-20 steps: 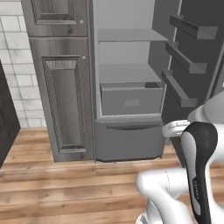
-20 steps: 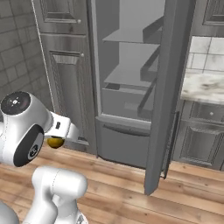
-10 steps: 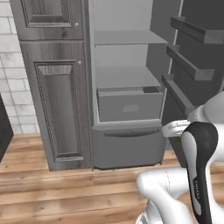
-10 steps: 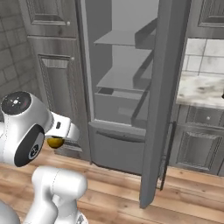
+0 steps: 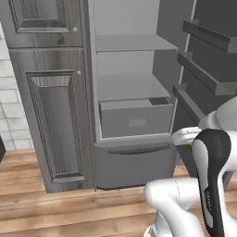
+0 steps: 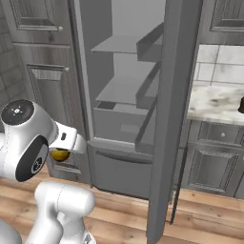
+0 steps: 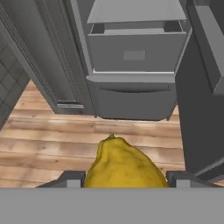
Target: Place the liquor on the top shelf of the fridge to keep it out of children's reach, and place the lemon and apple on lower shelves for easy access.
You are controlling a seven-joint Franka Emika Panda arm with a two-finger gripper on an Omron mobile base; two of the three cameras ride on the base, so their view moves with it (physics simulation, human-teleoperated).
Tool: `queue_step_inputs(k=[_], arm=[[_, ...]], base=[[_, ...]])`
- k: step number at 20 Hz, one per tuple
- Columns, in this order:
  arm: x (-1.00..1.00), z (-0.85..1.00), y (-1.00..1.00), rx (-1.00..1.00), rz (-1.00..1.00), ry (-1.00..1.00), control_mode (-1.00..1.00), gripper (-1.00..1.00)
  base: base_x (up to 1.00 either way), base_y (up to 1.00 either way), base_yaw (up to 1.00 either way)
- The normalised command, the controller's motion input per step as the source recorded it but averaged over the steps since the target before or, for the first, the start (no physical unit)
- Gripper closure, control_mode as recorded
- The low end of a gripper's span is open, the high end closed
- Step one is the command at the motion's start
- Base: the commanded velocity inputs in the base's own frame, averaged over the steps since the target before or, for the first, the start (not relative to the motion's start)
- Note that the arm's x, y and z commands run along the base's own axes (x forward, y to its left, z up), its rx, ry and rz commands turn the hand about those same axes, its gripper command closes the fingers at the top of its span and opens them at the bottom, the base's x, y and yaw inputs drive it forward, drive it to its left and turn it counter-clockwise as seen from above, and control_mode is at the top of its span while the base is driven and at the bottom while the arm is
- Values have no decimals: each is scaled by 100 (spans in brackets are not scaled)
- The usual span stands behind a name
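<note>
My gripper (image 7: 124, 180) is shut on the lemon (image 7: 124, 164), a bumpy yellow fruit held between the two fingertips (image 7: 72, 179). The lemon (image 6: 59, 155) also peeks out under the wrist, low and left of the fridge (image 6: 102, 95). The fridge stands open, with the thin top shelf (image 5: 134, 43) high up and a lower shelf (image 5: 129, 85) above the grey drawer box (image 5: 134, 118). Both shelves are bare. A dark shape (image 6: 241, 106), cut by the frame edge, stands on the marble counter (image 6: 214, 102); I cannot tell if it is the liquor. The apple is out of view.
The open fridge door (image 6: 171, 119) stands to the right, its bins (image 5: 208, 78) facing the interior. Wood-grain grey cupboards (image 5: 51, 115) flank the fridge on the left. A closed bottom drawer (image 7: 133, 103) sits below the box, above the wooden floor (image 7: 57, 140).
The whole picture has shifted in both base views, so the base has driven closer to the fridge. The lemon stays in the gripper.
</note>
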Motion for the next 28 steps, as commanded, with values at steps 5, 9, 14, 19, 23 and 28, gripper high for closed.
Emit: queue_step_inputs(k=[5,9,14,19,23,28], arm=[[0,0,0,0,0,0,100,100],[0,0,0,0,0,0,100,100],[0,0,0,0,0,0,100,100],[0,0,0,0,0,0,100,100],[0,0,0,0,0,0,100,100],[0,0,0,0,0,0,100,100]], base=[[61,15,-11],[61,16,-10],[62,18,-10],[61,23,-9],[59,29,-9],[59,27,-8]])
